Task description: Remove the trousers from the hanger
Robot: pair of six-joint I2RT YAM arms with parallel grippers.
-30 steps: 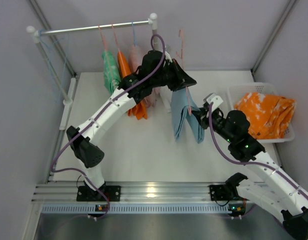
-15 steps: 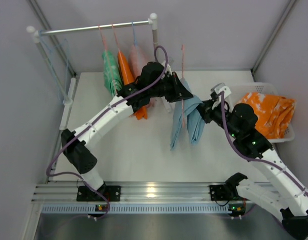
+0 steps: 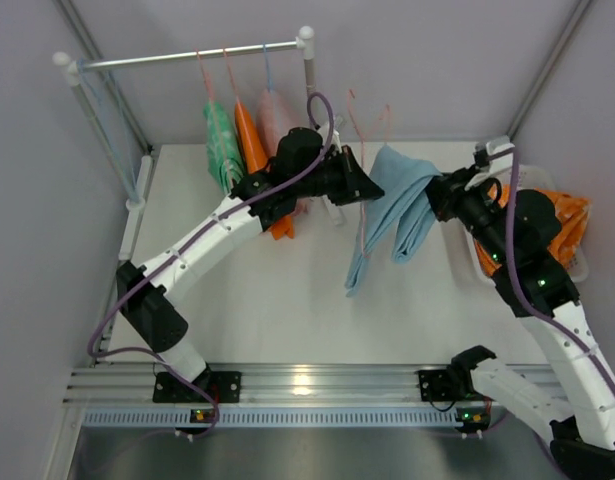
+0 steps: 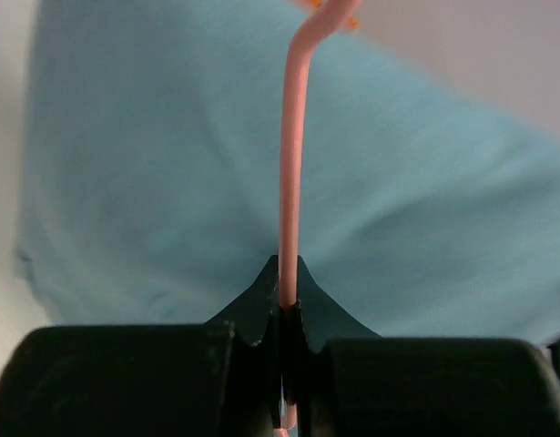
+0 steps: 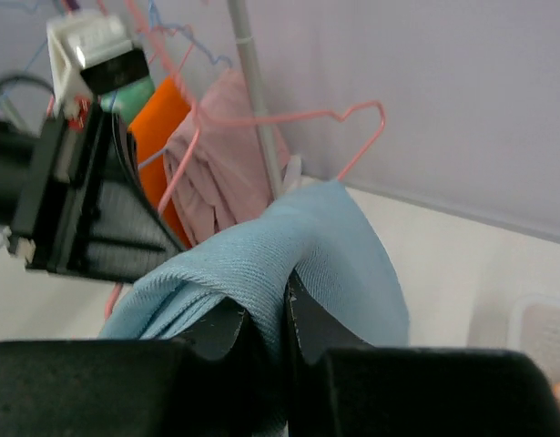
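Note:
The light blue trousers hang in the air over the middle of the table. My right gripper is shut on a fold of their upper end. My left gripper is shut on the thin pink wire hanger, gripping its wire with the blue cloth right behind it. In the right wrist view the hanger's frame shows bare behind the cloth. I cannot tell whether cloth and wire still touch. The orange star-print trousers lie in a white basket at the right.
A white clothes rail stands at the back left with a green, an orange and a pink garment on hangers. My left arm reaches just in front of them. Grey walls close in on three sides.
My right gripper has pulled the blue trousers up and to the right, away from the hanger, toward the basket. The left gripper has kept hold of the hanger and shifted only slightly.

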